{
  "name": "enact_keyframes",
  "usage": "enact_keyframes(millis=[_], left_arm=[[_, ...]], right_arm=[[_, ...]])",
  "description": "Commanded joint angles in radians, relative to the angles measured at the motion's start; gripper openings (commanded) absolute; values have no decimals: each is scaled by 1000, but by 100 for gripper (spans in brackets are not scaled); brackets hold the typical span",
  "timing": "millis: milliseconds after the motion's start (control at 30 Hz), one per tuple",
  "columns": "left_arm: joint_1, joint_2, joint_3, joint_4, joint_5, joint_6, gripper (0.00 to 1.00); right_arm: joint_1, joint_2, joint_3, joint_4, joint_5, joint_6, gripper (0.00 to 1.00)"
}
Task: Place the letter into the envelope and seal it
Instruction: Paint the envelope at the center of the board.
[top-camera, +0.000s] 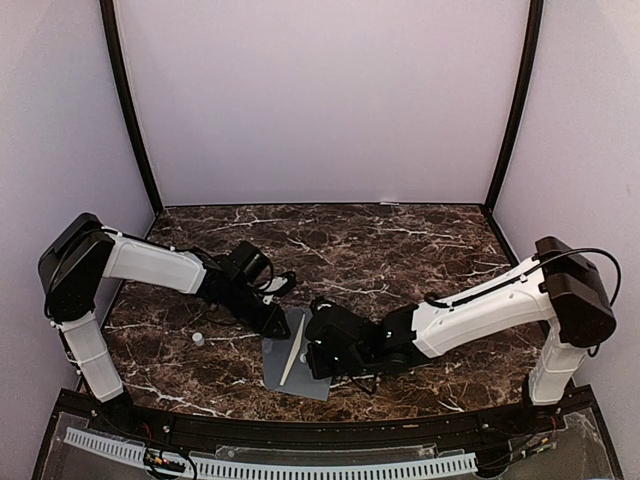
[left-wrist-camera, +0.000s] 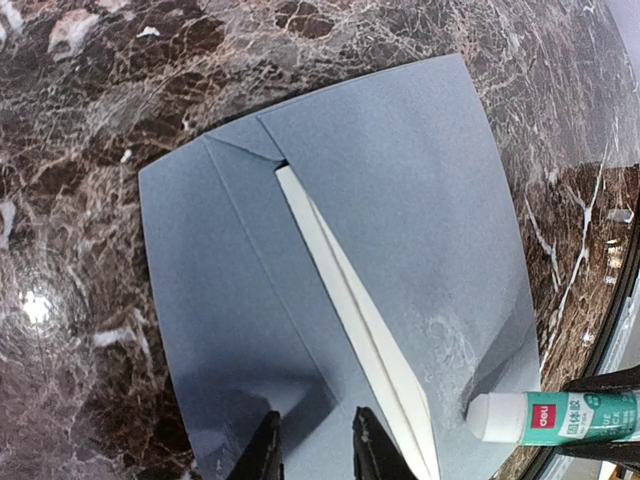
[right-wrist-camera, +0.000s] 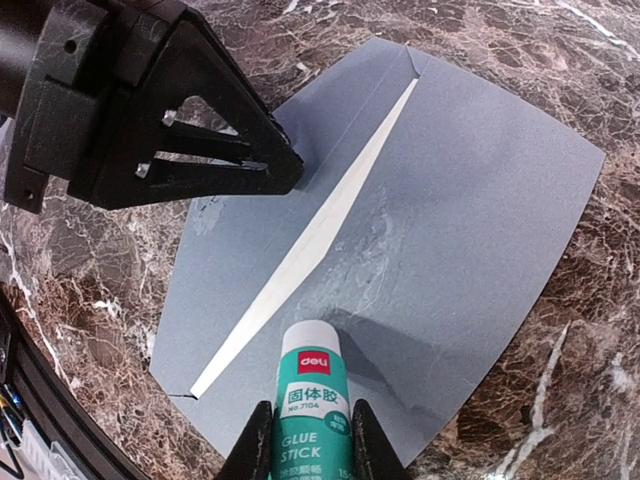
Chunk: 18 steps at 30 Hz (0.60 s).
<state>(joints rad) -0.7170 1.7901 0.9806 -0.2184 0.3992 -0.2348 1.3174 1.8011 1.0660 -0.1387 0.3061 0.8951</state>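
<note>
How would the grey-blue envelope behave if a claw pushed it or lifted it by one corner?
Probably floppy: the envelope is thin flat paper, so a lifted corner would likely sag. Light on the polished table, it may slide whole when pushed. The shiny smear near the glue stick may feel tacky.

On the glue stick (right-wrist-camera: 312, 395) you can read a red "deli" logo, "固体胶", "No.7104" and "GLUE STICK" in white. In your left wrist view only the "deli" mark and "固体胶" are legible on it.
</note>
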Motion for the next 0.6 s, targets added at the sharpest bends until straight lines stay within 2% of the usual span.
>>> enact_keyframes(millis=[0,267,567], left_arm=[[1,9,15,-35,-8,15,24],[1,11,15,-34,3,18,23],[0,-6,-1,27,172,11,26]], right_arm=[[-11,28,29,18,-7,-21,7],[-16,65,48,-20,-1,-10,6],[-21,77,47,-28,4,15,6]])
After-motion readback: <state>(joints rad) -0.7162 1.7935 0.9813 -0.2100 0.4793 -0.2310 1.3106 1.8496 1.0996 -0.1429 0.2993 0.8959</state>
